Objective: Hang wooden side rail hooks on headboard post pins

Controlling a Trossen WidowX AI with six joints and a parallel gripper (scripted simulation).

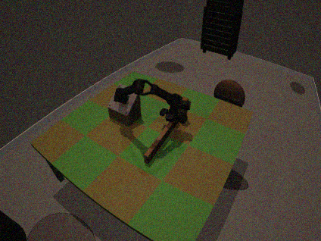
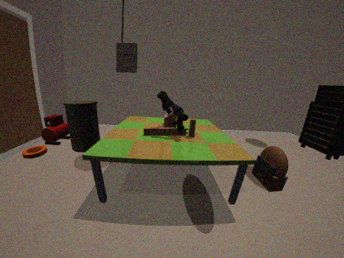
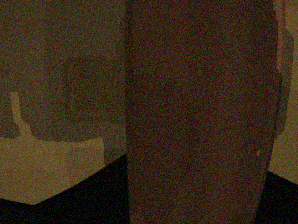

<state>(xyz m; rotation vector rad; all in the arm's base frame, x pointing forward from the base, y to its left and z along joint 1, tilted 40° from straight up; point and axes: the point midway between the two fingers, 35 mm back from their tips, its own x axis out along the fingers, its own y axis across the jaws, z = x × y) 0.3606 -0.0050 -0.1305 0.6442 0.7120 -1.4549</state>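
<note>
The wooden side rail (image 1: 159, 142) (image 2: 158, 131) lies slanted across the middle of the checkered table (image 1: 189, 212) (image 2: 150, 151). Its front end rests on the table top. My gripper (image 1: 173, 120) (image 2: 179, 126) is shut on the rail near its far end. The short upright headboard post (image 2: 192, 128) (image 1: 186, 99) stands just past that end, partly hidden behind the gripper in the top view. In the wrist view the rail (image 3: 200, 96) fills the middle as a dark brown band. The hooks, the pins and the slot are too dark to make out.
The arm's grey base box (image 1: 123, 110) stands on the table behind the rail. On the floor are a dark barrel (image 2: 82, 123), a brown domed chest (image 1: 229, 92) (image 2: 273, 166), a black rack (image 1: 221, 24) (image 2: 324, 122) and an orange ring (image 2: 34, 151).
</note>
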